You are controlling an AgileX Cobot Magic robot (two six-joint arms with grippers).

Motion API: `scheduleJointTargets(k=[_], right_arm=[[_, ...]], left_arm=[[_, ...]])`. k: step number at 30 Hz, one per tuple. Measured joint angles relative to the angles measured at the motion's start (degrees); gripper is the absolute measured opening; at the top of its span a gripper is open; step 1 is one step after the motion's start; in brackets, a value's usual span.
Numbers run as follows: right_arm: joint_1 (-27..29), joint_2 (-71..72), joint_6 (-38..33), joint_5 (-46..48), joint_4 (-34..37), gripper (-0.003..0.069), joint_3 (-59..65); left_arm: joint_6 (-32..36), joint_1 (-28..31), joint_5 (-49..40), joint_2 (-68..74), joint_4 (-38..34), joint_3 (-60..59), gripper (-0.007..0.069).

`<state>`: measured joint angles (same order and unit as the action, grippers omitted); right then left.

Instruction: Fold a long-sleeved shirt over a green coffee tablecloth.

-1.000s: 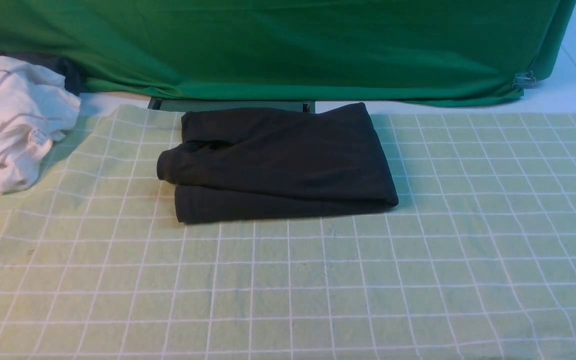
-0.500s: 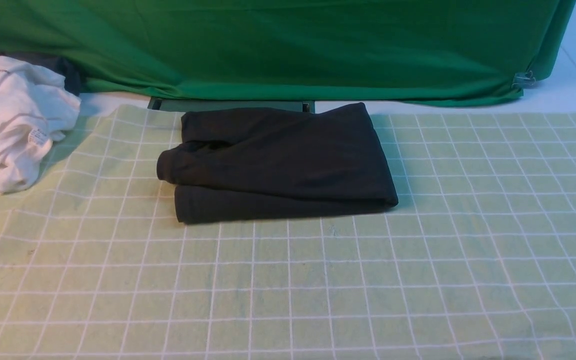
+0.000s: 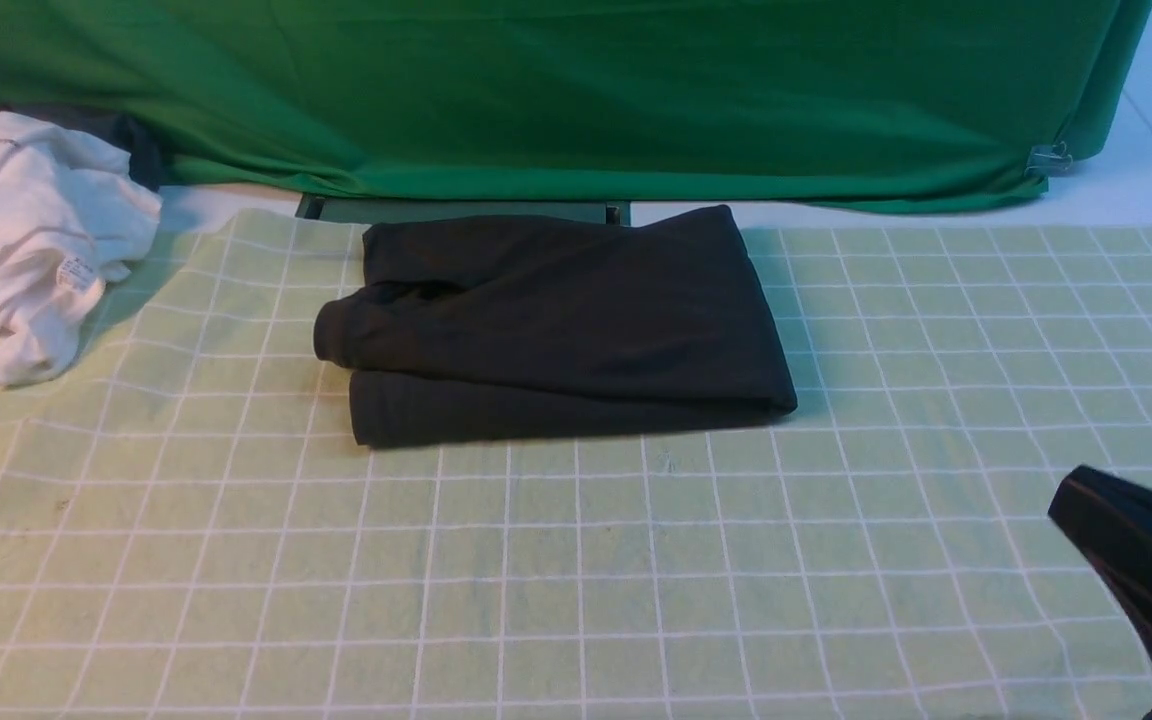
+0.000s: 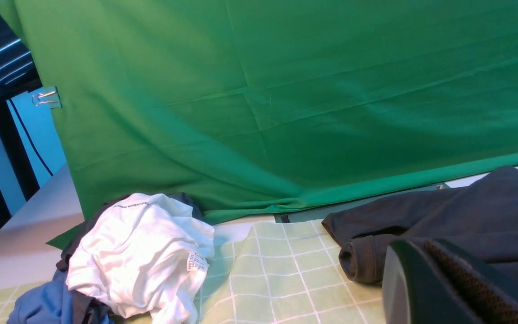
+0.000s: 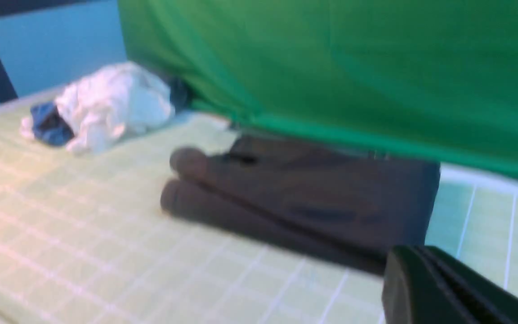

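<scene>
Folding looks basically done: the long-sleeved shirt sits as a tidy bundle upper middle on the green coffee tablecloth, right gripper (lower right, pressed together, empty), so next is probably just pulling clear or a tidy-up.

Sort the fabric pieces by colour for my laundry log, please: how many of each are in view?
Black: 2, the folded long-sleeved shirt and the dark piece behind the white one
White: 1, the crumpled garment
Blue: 1, the piece under the white one
Pale green: 1, the gridded tablecloth
Deep green: 1, the backdrop
Total: 6
</scene>
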<state>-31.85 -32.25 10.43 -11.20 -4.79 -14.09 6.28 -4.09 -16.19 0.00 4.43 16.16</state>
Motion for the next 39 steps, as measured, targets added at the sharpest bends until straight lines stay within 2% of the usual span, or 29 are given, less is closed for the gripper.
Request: scheduleJointTargets(k=[5, 10, 14, 19, 21, 22, 23, 25, 31, 34, 37, 39], right_arm=[[1.1, 0.0, -3.32, 1.02, 0.05, 0.0022, 2.75], [5.43, 0.0, -7.52, -0.93, 0.05, 0.0022, 3.26], [9.36, 0.63, -12.88, -12.25, 0.88, 0.0022, 5.84], [10.97, 4.72, -23.2, -29.27, 8.79, 0.0022, 13.49], [11.1, 8.78, -29.48, -28.03, 15.94, 0.0022, 14.12], [11.18, 9.58, -30.66, -27.39, 17.3, 0.0022, 14.12], [11.81, 13.47, -35.71, -23.96, 22.09, 0.0022, 14.18], [12.79, 17.14, -40.29, -19.83, 25.75, 0.0022, 14.32], [17.81, 29.39, -49.26, -6.41, 28.43, 0.0022, 14.57], [19.86, 31.76, -47.97, -2.87, 25.08, 0.0022, 14.57], [21.8, 32.01, -36.42, 0.24, 14.12, 0.0024, 14.57], [22.63, 32.05, -31.54, 2.95, 10.91, 0.0024, 14.57]], left_arm=[[0.0, 0.0, 0.0, 0.0, 0.0, 0.0, -0.0029], [0.0, 0.0, -0.05, 0.0, 0.0, 0.0, -0.0029], [0.0, 0.0, -0.05, 0.0, 0.0, 0.0, -0.0029], [0.0, 0.0, -0.06, 0.0, -0.06, 0.0, -0.0029], [0.0, 0.0, 0.05, 0.0, -0.25, 0.0, -0.0029], [0.0, 0.0, 0.0, 0.0, -0.25, 0.0, -0.0029], [0.0, 0.0, 0.08, 0.05, -0.27, 0.0, -0.0029], [0.0, 0.0, -0.04, 0.05, -0.39, 0.0, -0.0029], [0.0, 0.0, -0.1, 0.05, -0.45, 0.0, -0.0029], [0.0, 0.0, -0.15, 0.05, -0.45, 0.0, -0.0029], [0.0, 0.0, -0.15, 0.05, -0.45, 0.0, -0.0029], [0.0, 0.0, -0.15, 0.05, -0.45, 0.0, -0.0029]])
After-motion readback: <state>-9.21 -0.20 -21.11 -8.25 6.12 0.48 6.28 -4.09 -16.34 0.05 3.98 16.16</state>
